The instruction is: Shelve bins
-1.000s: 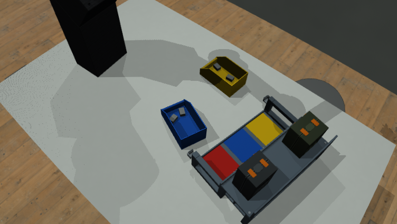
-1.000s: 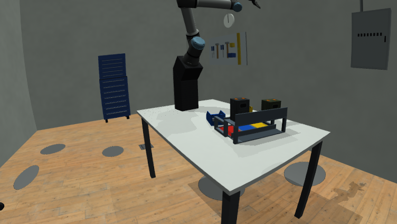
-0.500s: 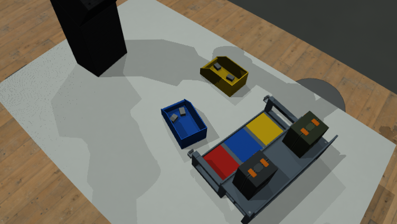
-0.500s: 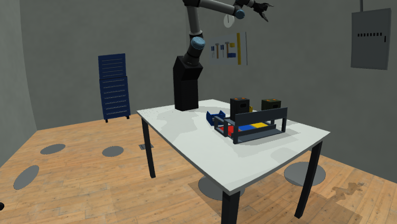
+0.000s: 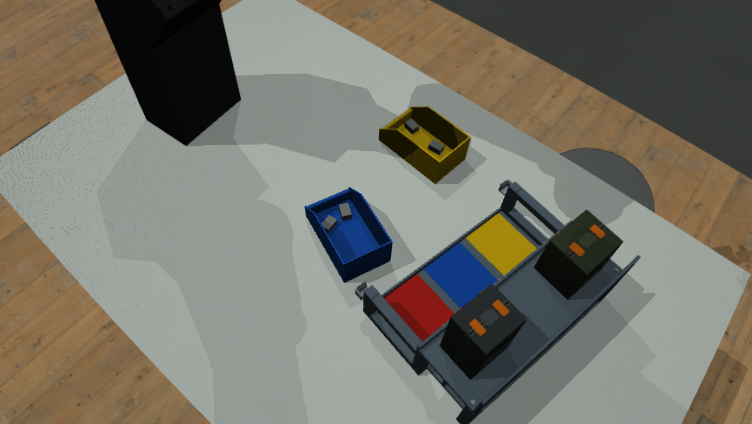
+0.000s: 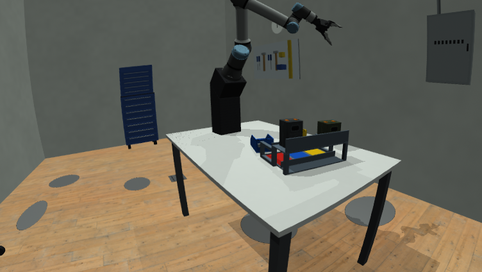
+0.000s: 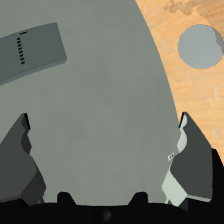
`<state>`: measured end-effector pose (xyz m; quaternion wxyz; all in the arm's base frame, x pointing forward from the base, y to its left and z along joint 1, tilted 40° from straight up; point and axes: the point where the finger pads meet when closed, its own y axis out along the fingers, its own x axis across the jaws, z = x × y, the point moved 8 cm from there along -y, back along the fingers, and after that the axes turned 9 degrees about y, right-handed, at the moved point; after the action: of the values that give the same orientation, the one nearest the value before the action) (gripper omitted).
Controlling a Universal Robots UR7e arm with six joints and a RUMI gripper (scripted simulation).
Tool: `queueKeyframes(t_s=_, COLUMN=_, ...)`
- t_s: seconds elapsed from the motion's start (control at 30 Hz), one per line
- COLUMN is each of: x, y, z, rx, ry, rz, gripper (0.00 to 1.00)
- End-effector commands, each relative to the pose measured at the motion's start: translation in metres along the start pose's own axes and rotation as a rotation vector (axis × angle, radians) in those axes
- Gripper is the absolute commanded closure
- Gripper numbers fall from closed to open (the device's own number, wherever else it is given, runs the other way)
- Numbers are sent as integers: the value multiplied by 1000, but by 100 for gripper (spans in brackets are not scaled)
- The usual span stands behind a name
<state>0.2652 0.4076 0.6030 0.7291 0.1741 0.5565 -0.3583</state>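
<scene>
1. One gripper (image 6: 336, 35) (image 7: 103, 114), spread wide, high above the table (image 6: 232, 169) (image 5: 252, 294), holding and touching nothing.
2. One shelf (image 5: 531, 310) (image 6: 317, 141); seen from the top, its three marks run red (image 5: 418, 307) (image 6: 275, 158), blue (image 5: 460, 273) (image 6: 299, 155), yellow (image 5: 501, 243) (image 6: 315, 152) from eight toward two o'clock.
3. Two dark cases (image 5: 489, 317) (image 6: 290, 133) on its upper board.
4. Two bins on the table, off the shelf: blue bin (image 5: 352, 237) (image 6: 261, 144) at ten o'clock from it, yellow bin (image 5: 444, 163) (image 6: 304, 132) at eleven.
5. Four gray parts (image 5: 344, 211), two per bin.

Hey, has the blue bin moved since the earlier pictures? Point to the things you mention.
No. In the top view the blue bin (image 5: 368, 261) (image 6: 259, 142) sits in the same place relative to the shelf (image 5: 542, 310) (image 6: 317, 141).
</scene>
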Motion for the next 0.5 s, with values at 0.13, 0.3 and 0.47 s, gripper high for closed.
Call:
queueKeyframes(t_s=0.13, x=60, y=39, z=63, rx=150, ry=-24, rz=-106, gripper=0)
queueKeyframes(t_s=0.3, x=102, y=52, z=106, rx=245, ry=-35, rz=-184, gripper=0)
queueKeyframes(t_s=0.47, x=145, y=58, z=148, rx=335, ry=-44, rz=-262, gripper=0)
